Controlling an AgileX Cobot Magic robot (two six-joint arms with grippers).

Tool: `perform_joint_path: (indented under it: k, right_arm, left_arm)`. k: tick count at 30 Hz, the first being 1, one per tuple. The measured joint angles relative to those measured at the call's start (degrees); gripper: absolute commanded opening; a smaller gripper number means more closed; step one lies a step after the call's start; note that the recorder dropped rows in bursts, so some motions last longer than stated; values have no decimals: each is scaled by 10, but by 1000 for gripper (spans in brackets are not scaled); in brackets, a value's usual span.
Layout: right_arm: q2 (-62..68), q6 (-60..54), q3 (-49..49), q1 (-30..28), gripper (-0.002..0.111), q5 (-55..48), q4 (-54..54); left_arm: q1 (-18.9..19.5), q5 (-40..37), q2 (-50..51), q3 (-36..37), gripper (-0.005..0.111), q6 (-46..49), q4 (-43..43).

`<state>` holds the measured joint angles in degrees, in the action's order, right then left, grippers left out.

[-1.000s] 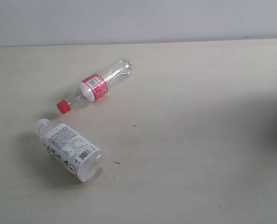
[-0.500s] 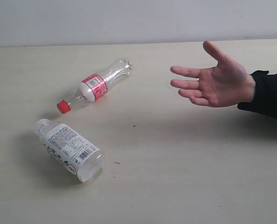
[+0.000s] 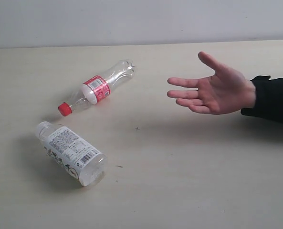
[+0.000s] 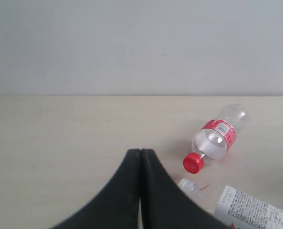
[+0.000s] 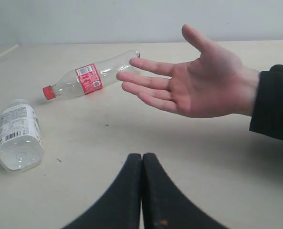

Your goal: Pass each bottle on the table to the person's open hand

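Note:
Two bottles lie on their sides on the pale beige table (image 3: 179,181). A slim clear bottle with red cap and label (image 3: 96,88) (image 4: 215,140) (image 5: 86,78) rests toward the back left. In front of it lies a clear white-capped bottle with a white printed label (image 3: 72,152) (image 4: 248,207) (image 5: 18,136). The person's open hand (image 3: 210,88) (image 5: 193,78) hovers thumb up over the right side, fingers pointing toward the bottles. My left gripper (image 4: 141,151) and right gripper (image 5: 141,155) are both shut with nothing held; neither shows in the exterior view.
A black sleeve (image 3: 275,98) covers the person's forearm, reaching in from the right edge. A grey wall (image 3: 141,21) runs behind the table's far edge. Tiny dark specks (image 3: 137,128) dot the tabletop.
The person's hand came in from the right, where only a shadow showed before, and has moved a little further left and lower. The bottles have not moved.

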<state>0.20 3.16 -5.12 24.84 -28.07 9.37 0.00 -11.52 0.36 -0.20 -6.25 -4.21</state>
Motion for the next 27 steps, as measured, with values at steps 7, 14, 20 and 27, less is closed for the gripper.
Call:
perform_joint_path:
  k: [7, 14, 20, 27]
  right_arm:
    - [0, 0, 0, 0, 0, 0, 0]
    - [0, 0, 0, 0, 0, 0, 0]
    - [0, 0, 0, 0, 0, 0, 0]
    - [0, 0, 0, 0, 0, 0, 0]
  left_arm:
    - [0, 0, 0, 0, 0, 0, 0]
    - [0, 11, 0, 0, 0, 43, -78]
    - [0, 40, 0, 0, 0, 66, -188]
    - [0, 185, 0, 2, 0, -210, -2]
